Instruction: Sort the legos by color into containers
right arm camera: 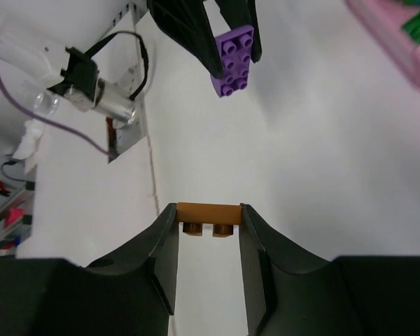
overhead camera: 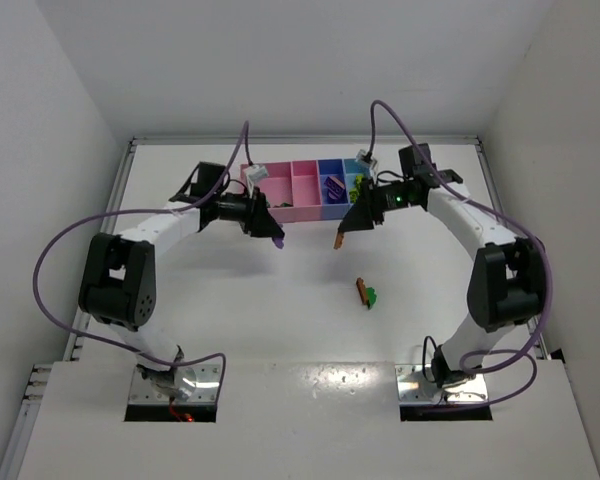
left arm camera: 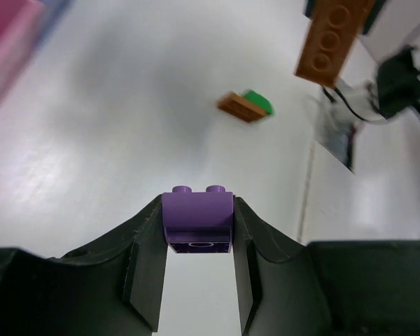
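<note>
My left gripper [overhead camera: 277, 240] is shut on a purple lego [left arm camera: 197, 219], held above the table just in front of the trays. My right gripper [overhead camera: 340, 240] is shut on a salmon-orange lego [right arm camera: 207, 215], also in the air; it shows in the left wrist view [left arm camera: 332, 38]. The purple lego shows in the right wrist view [right arm camera: 233, 59]. A salmon lego [overhead camera: 361, 290] and a green lego [overhead camera: 372, 296] lie together on the table; they show in the left wrist view [left arm camera: 246, 106]. The joined trays [overhead camera: 302, 207] sit at the back, pink at left, purple-blue [overhead camera: 331, 195], light blue at right, with bricks inside.
White walls close the table on three sides. The arm bases [overhead camera: 175, 385] stand on metal plates at the near edge. Purple cables loop out from both arms.
</note>
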